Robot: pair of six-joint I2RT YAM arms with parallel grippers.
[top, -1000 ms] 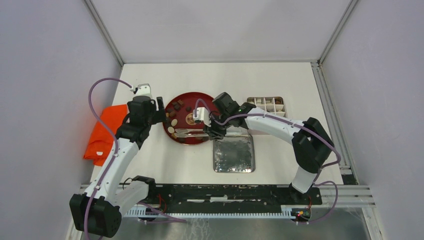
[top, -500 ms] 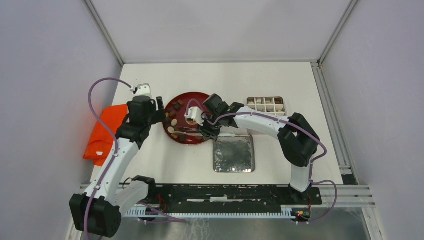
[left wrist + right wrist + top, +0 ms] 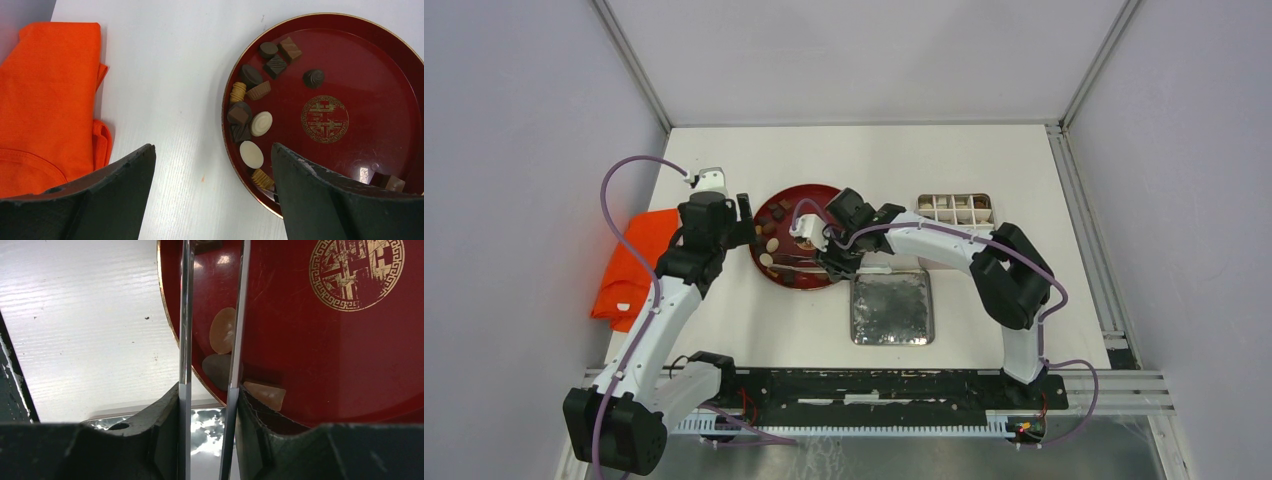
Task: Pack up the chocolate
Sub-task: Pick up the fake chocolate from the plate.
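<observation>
While the chocolate (image 3: 261,123) lies mostly along the left side of the red plate (image 3: 370,125), the step in hand looks like picking up one piece for the grid box (image 3: 956,209); the right gripper (image 3: 209,395) pinches a pair of metal tongs (image 3: 186,315), its fingers pressing the two blades part-way together, a pale oval piece (image 3: 222,330) showing between them; the left gripper (image 3: 212,150) hovers beside the plate, fingers spread wide, holding nothing; next, I judge, the tong tips must straddle one piece, squeeze without flicking it, then lift toward an unfilled compartment.
</observation>
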